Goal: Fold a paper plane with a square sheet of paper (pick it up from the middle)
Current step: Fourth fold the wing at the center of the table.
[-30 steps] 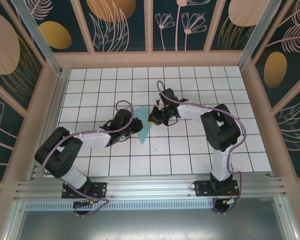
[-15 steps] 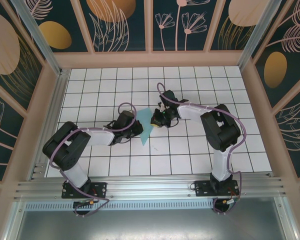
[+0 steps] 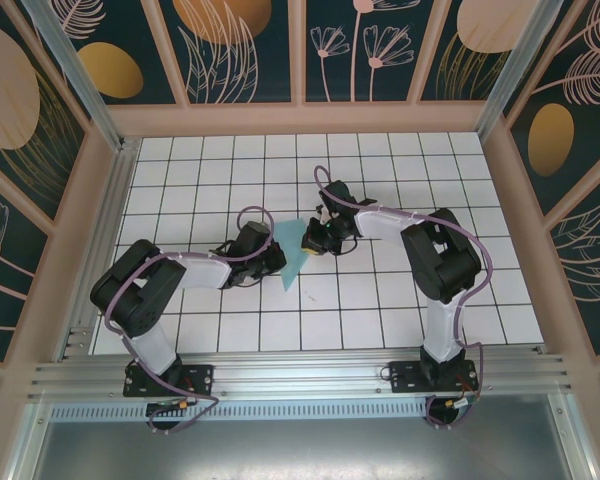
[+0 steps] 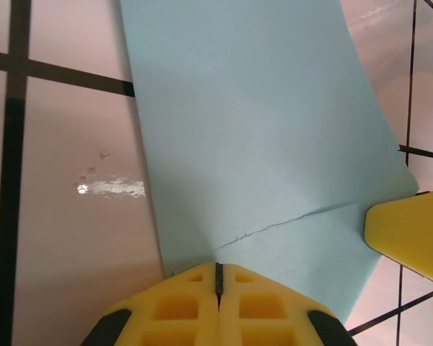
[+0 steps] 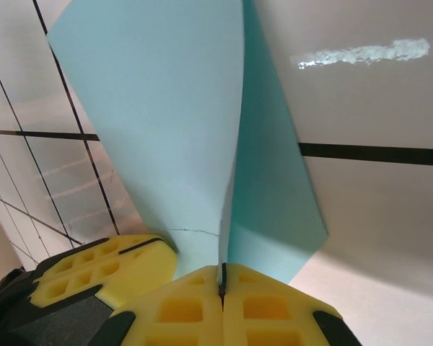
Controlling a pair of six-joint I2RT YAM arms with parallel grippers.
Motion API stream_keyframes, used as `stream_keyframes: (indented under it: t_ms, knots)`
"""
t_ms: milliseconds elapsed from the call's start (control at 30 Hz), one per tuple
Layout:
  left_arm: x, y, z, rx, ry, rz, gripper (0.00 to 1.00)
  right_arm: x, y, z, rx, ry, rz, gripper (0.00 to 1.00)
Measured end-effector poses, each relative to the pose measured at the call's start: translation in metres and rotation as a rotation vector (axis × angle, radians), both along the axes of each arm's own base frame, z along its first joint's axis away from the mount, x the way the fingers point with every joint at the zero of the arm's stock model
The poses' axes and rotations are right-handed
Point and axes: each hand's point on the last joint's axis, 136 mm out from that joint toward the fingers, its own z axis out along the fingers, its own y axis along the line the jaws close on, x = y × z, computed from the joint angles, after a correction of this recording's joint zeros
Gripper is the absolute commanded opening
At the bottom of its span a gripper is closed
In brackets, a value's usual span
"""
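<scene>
Holding the paper [image 3: 292, 262] from 2 sides, both grippers are clenched on it near the middle of the table [image 3: 380, 310]. On the left gripper [image 4: 218, 268] the jaws are pressed together, with the near edge of the paper running into their seam. On the right gripper [image 5: 223, 270] the jaws are likewise closed, and the fold of the paper enters between them. The paper is a narrow folded wedge, point toward the arm bases. Whether that point touches the table cannot be told.

Failure modes, judged from this position:

1. Tear. The 2 pinch points sit just beside each other on opposite edges of the paper. A fine line [image 4: 274, 223] crosses the paper between them; it may be a crease or a split, which cannot be told. Any pull apart would load that line first.
2. Slip. Each grip appears to take only a narrow margin, so a quick swing or twist could draw the paper out.
3. Fold opening. In the right wrist view the 2 layers splay apart above the jaws, so releasing 1 side early may let them spring open.
4. Finger contact. A finger [image 4: 411, 234] of the right gripper lies just beside the left gripper, so a small inward move could cause a collision and crumple the paper
</scene>
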Motion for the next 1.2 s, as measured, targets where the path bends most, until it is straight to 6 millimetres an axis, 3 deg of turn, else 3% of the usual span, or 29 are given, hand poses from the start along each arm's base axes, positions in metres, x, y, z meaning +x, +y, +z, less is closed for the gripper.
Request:
stream_keyframes:
  t_ms: [367, 767, 1200]
  knots:
    - [0.001, -0.002, 0.0, -0.02, -0.005, 0.003, 0.0, 0.003, 0.036, 0.027, 0.084, -0.042, 0.031, 0.02]
    - [0.0, 0.001, 0.001, -0.103, -0.014, 0.028, 0.0, 0.004, 0.038, 0.003, 0.069, -0.002, 0.025, 0.02]
    - [-0.002, 0.005, 0.002, -0.188, -0.004, 0.043, 0.0, 0.009, 0.046, -0.009, 0.092, 0.021, 0.006, 0.02]
